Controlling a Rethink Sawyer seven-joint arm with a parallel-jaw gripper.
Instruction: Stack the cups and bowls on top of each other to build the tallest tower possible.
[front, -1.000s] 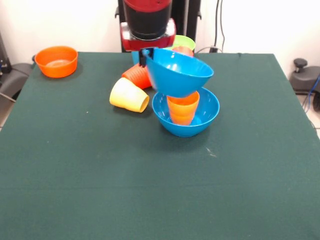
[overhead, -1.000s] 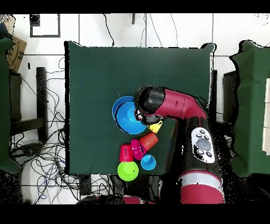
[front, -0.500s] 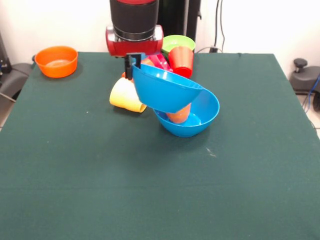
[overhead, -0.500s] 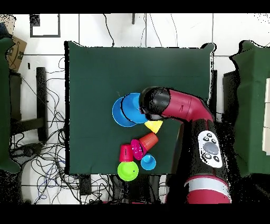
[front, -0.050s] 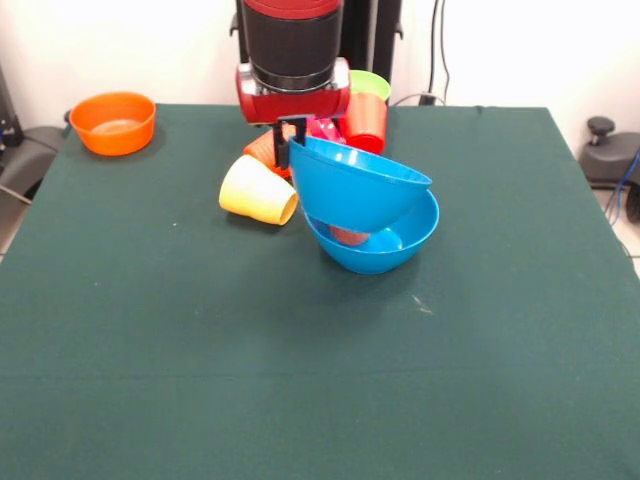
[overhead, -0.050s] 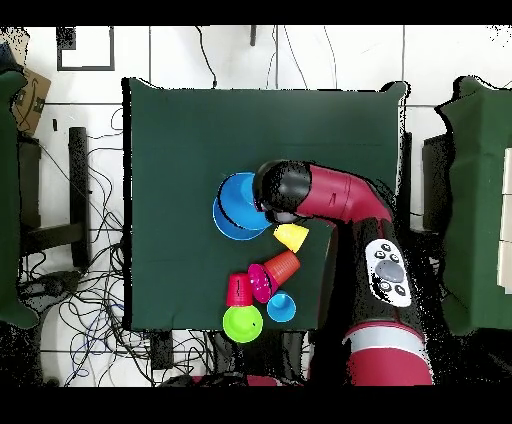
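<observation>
My gripper (front, -0.050s: 291, 140) is shut on the near-left rim of a large blue bowl (front, -0.050s: 360, 185). That bowl hangs tilted, low over a second blue bowl (front, -0.050s: 400, 240) on the table, and partly covers it. Under it, only a sliver shows of an orange cup (front, -0.050s: 348, 236) standing inside the lower bowl. In the overhead view the held bowl (overhead, -0.050s: 243, 194) overlaps the lower bowl (overhead, -0.050s: 226, 223), and the arm hides the gripper. A pale yellow cup (front, -0.050s: 258, 190) lies on its side just left of the bowls.
An orange-red cup (front, -0.050s: 262, 150) lies behind the yellow one. By the far edge are a red cup (front, -0.050s: 368, 118), a lime-green bowl (front, -0.050s: 370, 82) and a pink bowl (overhead, -0.050s: 260, 282), with a light blue cup (overhead, -0.050s: 281, 307) near them. An orange bowl (front, -0.050s: 113, 120) sits at the far left corner.
The held blue bowl now covers more of the orange cup, which is almost hidden. The gripper swung left, then back right, still gripping the rim.
</observation>
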